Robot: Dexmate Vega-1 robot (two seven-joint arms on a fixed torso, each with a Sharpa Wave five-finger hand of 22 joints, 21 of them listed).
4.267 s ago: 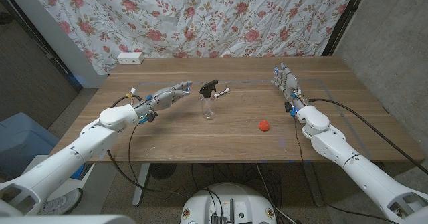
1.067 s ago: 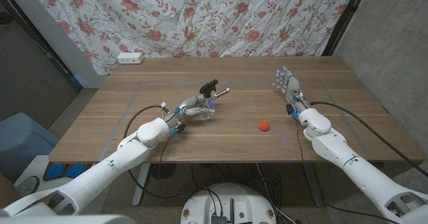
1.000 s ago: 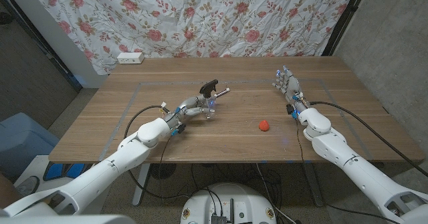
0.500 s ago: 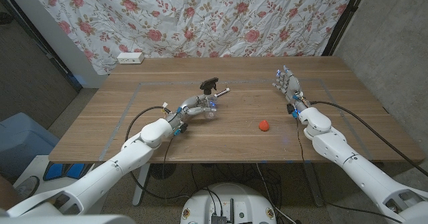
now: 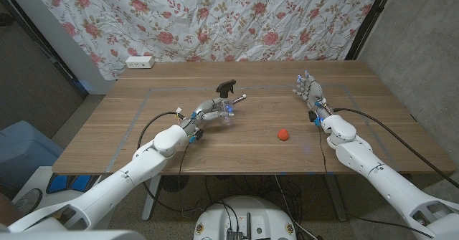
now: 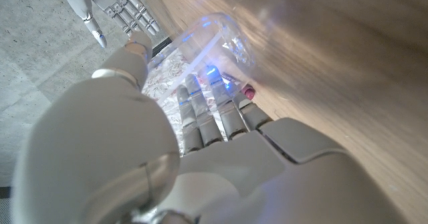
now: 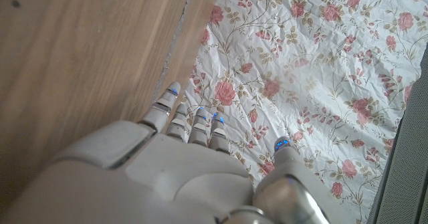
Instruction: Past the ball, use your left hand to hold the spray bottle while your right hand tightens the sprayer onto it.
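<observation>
Spray bottle [image 5: 226, 112] in left hand [image 5: 206, 113], mid-table.

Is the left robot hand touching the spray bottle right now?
Touching. The left wrist view shows the left robot hand with fingers wrapped against the clear spray bottle.

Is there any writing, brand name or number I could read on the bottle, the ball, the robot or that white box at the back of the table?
None can be read.
Spray bottle: clear, no label visible.
Ball: plain red.
White box: too small to tell.
Left hand and right hand: no markings legible.
</observation>
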